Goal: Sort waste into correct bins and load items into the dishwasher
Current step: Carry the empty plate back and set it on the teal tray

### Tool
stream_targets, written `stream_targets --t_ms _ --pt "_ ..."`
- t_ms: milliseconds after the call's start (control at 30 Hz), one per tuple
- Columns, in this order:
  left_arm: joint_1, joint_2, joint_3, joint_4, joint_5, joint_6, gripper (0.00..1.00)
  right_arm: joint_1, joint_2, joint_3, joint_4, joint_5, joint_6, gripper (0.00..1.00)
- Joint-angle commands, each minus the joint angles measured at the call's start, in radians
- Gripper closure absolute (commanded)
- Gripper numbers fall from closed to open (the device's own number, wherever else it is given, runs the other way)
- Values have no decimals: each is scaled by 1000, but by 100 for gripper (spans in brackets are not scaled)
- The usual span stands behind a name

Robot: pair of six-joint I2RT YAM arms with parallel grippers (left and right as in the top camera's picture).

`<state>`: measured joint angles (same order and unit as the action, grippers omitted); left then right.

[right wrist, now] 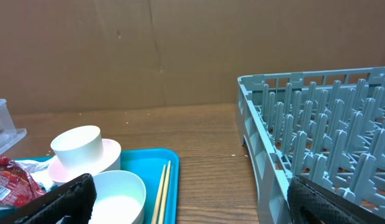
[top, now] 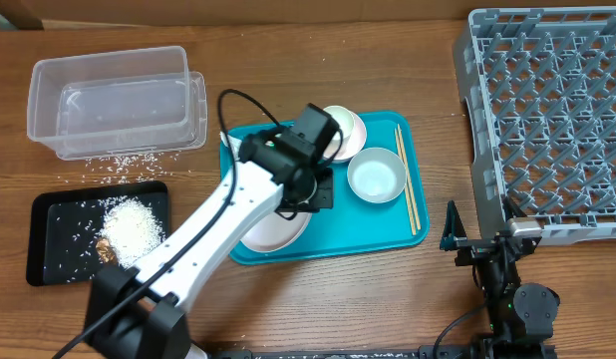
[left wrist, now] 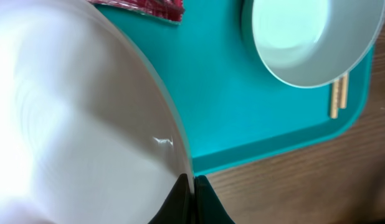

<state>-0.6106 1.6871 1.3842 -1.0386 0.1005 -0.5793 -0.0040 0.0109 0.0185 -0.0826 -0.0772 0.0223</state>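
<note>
Though the wrapper (left wrist: 152, 7) ahead reads illegibly, the outstretched left end effector (left wrist: 192, 198) clamps the plate (left wrist: 74, 124); the right end effector (right wrist: 189, 190) gapes wide.

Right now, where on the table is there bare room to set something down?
Bare wood lies between the teal serving tray and the grey lattice dish rack, and beyond the tray. The tray is crowded; white rice grains litter the wood by the clear plastic tub.

Wood-grain table (top: 328, 299), mid-brown, surface matte; light even and soft across it. Behind its far edge stands a plain brown board wall (right wrist: 149, 56); faint vertical crease visible.
</note>
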Motion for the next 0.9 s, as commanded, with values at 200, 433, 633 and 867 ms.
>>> stream_targets --t_ms 200,433,633,867 --pt "-13 143 -6 4 -13 -76 96 4 -8 -10 4 9 1 0" --pt "-11 171 -4 45 -7 -58 40 4 -8 -10 4 9 1 0" --pt "-2 170 89 -7 -18 4 40 4 -8 -10 4 9 1 0" --pt "50 170 322 -196 -163 -50 38 4 -8 -10 4 9 1 0"
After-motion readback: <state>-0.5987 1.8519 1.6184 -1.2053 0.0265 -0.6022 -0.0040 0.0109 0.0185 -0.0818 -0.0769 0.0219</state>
